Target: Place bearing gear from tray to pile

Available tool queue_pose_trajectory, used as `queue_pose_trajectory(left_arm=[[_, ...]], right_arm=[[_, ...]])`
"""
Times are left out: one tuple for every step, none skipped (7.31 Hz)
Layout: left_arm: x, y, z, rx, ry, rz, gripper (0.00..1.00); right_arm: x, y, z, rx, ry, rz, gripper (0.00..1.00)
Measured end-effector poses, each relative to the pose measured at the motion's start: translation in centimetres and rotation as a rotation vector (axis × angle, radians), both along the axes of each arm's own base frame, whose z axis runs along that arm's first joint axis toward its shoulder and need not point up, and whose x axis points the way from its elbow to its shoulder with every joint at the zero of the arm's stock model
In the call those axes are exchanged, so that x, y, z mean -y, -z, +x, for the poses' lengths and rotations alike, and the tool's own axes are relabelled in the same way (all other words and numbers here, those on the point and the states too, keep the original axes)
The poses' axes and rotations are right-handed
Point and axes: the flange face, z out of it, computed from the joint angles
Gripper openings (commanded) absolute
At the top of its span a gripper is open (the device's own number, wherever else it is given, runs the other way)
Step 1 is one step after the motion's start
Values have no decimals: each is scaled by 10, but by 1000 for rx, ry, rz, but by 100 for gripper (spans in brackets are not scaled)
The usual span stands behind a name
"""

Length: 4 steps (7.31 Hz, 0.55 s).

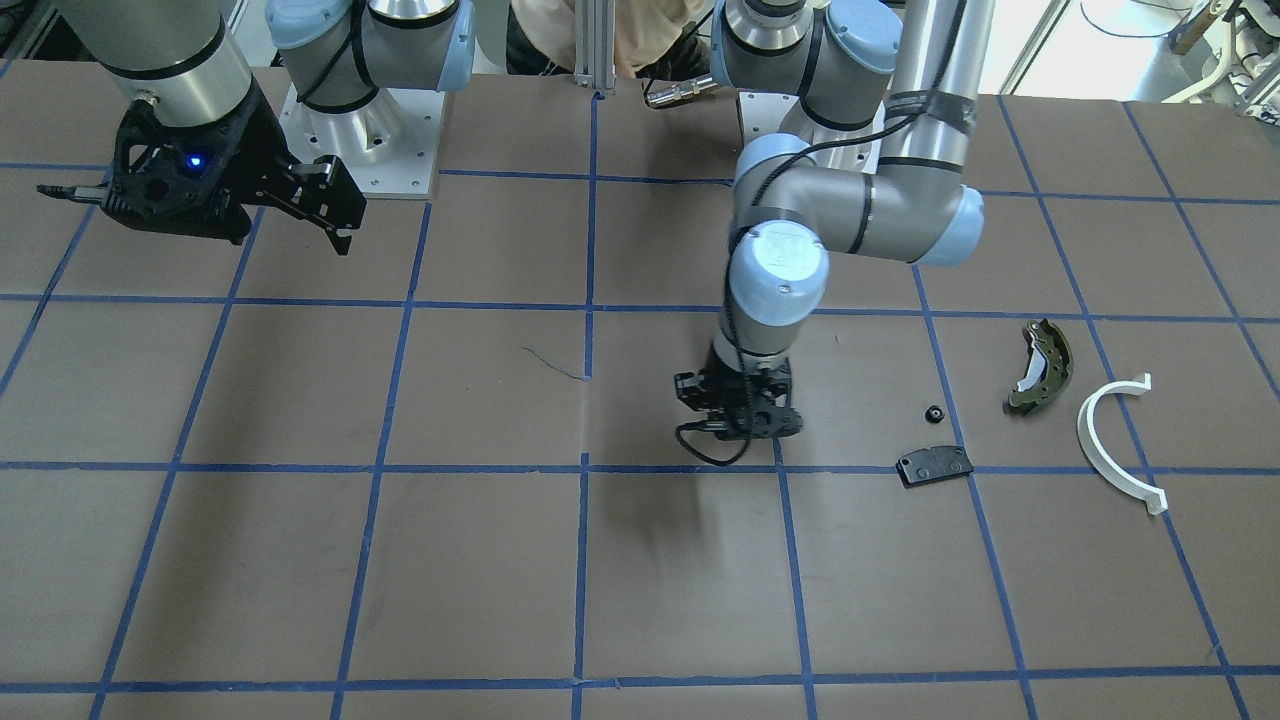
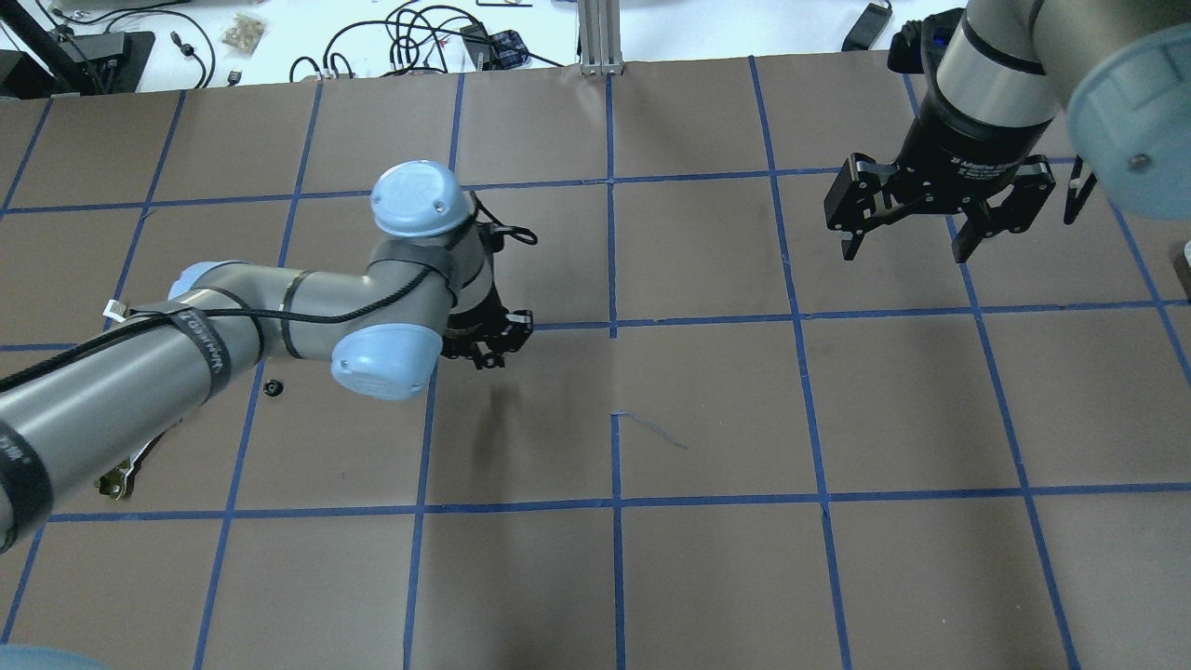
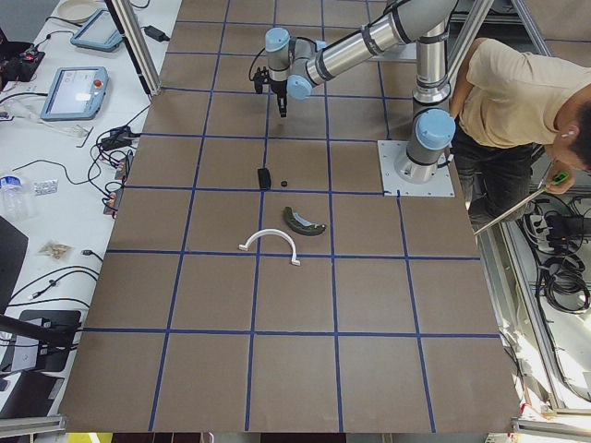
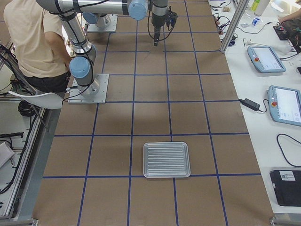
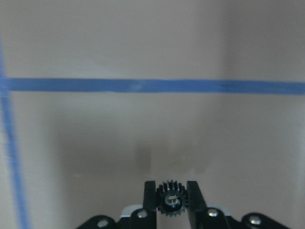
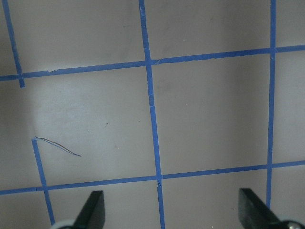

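My left gripper (image 5: pixel 172 200) is shut on a small black toothed bearing gear (image 5: pixel 172 202), held a little above the brown table. It hangs over a blue tape line (image 1: pixel 740 420), left of the pile in the front-facing view. The pile holds an olive-green brake shoe (image 1: pixel 1040 365), a white half-ring arc (image 1: pixel 1115 440), a flat black plate (image 1: pixel 935 465) and a small black round part (image 1: pixel 934 412). The ridged silver tray (image 4: pixel 167 160) lies far off at the table's other end. My right gripper (image 2: pixel 904 251) hangs open above the table, holding nothing.
A person in a beige shirt (image 3: pixel 503 88) stands behind the robot's bases. Tablets and cables (image 4: pixel 282 101) lie on the white bench beside the table. The brown table (image 1: pixel 480 560) is marked in squares by blue tape.
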Motion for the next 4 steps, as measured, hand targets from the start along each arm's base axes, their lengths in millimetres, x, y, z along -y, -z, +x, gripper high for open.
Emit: queue_pose_trajectory(left_arm=[[-2, -1, 56, 18, 4, 13, 0], [-9, -5, 107, 30, 29, 18, 0], [-12, -11, 158, 29, 44, 14, 0], [-16, -13, 202, 20, 56, 15, 0]], right_arm=[[0, 0, 0, -1, 1, 0, 100], [0, 0, 0, -2, 0, 1, 100], [0, 0, -1, -3, -4, 1, 100], [0, -1, 0, -2, -6, -1, 100]])
